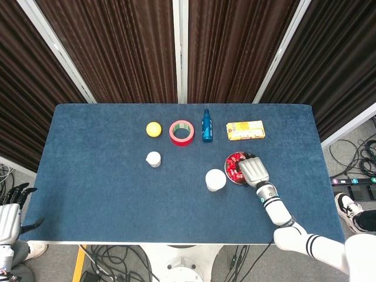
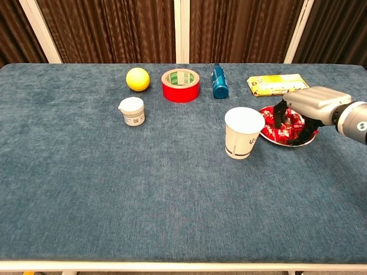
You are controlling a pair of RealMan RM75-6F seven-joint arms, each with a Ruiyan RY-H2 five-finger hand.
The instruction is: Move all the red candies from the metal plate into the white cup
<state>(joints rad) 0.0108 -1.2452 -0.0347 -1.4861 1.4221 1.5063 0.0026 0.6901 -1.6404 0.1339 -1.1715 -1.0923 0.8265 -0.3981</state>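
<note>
The metal plate (image 2: 281, 143) of red candies (image 2: 273, 132) sits right of the white cup (image 2: 243, 133), almost touching it. My right hand (image 2: 310, 106) is low over the plate, palm down, with its dark fingertips (image 2: 279, 118) dipped into the pile. Whether they grip a candy is hidden. From the head view the right hand (image 1: 252, 170) covers most of the plate (image 1: 227, 168), leaving candies (image 1: 234, 165) showing at its left beside the cup (image 1: 215, 180). My left hand (image 1: 10, 213) hangs off the table's near left corner, fingers apart and holding nothing.
Along the back stand a yellow ball (image 2: 137, 79), a red tape roll (image 2: 180, 85), a blue bottle (image 2: 218, 81) and a yellow box (image 2: 277, 85). A small white jar (image 2: 132, 111) stands left of centre. The cup is close to my right hand's left side.
</note>
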